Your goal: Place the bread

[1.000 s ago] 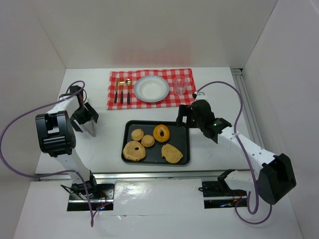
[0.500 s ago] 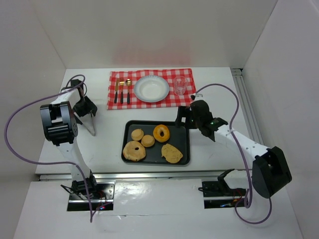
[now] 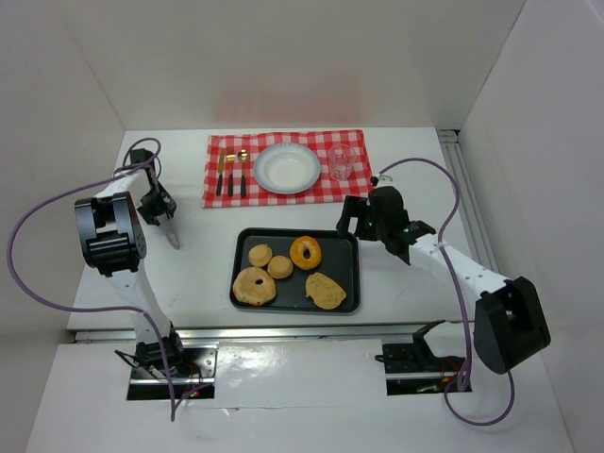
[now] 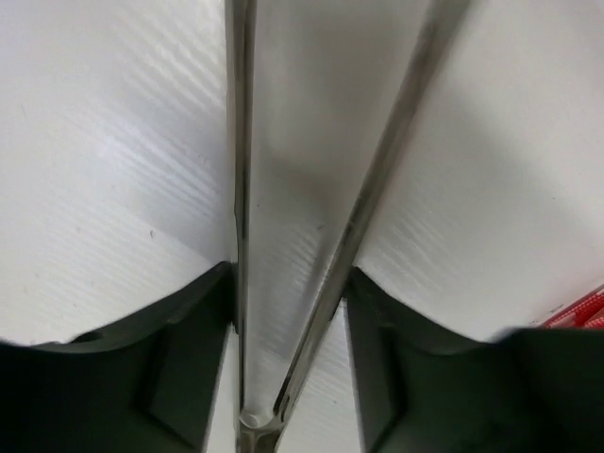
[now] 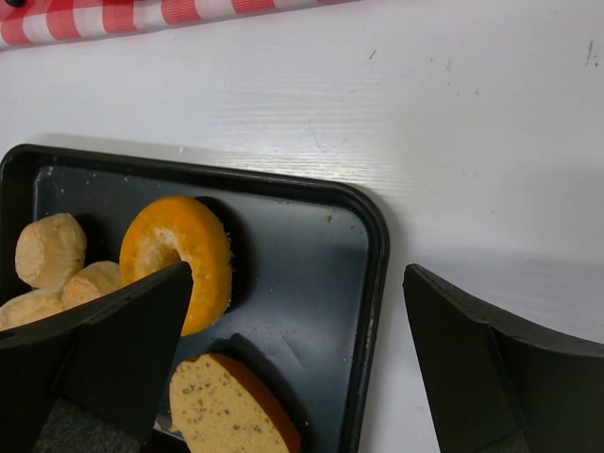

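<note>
Five bread pieces (image 3: 255, 286) (none lifted) lie on the tray (image 3: 345, 269). Left pincer (image 4: 288, 283), clamped on tongs (image 4: 238, 142), has drawn back over the counter (image 3: 189, 283). Right pincer (image 5: 297, 274), wide open and empty, has scarcely moved from the tray's right rim. Pickup pending.

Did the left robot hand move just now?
Yes. The left gripper, holding the tongs, moved away from the black tray, toward the far left of the table.
</note>
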You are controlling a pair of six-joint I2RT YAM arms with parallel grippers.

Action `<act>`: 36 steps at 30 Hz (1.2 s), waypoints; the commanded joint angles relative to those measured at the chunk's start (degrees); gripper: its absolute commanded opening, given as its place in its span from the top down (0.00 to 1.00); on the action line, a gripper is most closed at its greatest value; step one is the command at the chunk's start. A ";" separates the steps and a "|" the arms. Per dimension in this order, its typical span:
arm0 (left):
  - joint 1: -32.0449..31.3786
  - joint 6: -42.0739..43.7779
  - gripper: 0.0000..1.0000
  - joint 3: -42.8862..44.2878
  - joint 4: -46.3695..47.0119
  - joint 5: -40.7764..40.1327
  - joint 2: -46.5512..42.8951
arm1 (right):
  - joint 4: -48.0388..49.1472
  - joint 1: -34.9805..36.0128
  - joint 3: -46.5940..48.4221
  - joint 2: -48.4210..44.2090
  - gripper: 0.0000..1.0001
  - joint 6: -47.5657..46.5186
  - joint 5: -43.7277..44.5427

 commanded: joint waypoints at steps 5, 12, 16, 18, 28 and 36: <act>-0.04 3.22 0.69 0.45 4.34 3.56 0.70 | 2.85 -1.26 0.71 1.01 0.00 0.15 -1.03; -0.04 4.63 0.80 0.98 2.33 3.65 -9.40 | 2.32 -1.26 1.76 -0.13 0.00 0.15 -1.02; -1.10 4.71 0.80 -0.85 -0.75 4.34 -18.62 | 1.10 -1.26 2.90 -0.66 0.00 0.15 -1.02; -3.55 6.12 0.80 -2.52 -1.29 5.75 -25.65 | 0.57 -1.26 3.61 -0.66 0.00 0.15 -1.02; -24.20 9.30 0.75 -14.56 -12.44 14.96 -47.45 | -4.09 -1.79 7.30 -4.35 0.00 -2.14 3.89; -40.82 6.65 0.66 -18.35 -15.61 11.11 -52.04 | -8.92 -3.02 10.29 -9.27 0.00 -3.28 7.76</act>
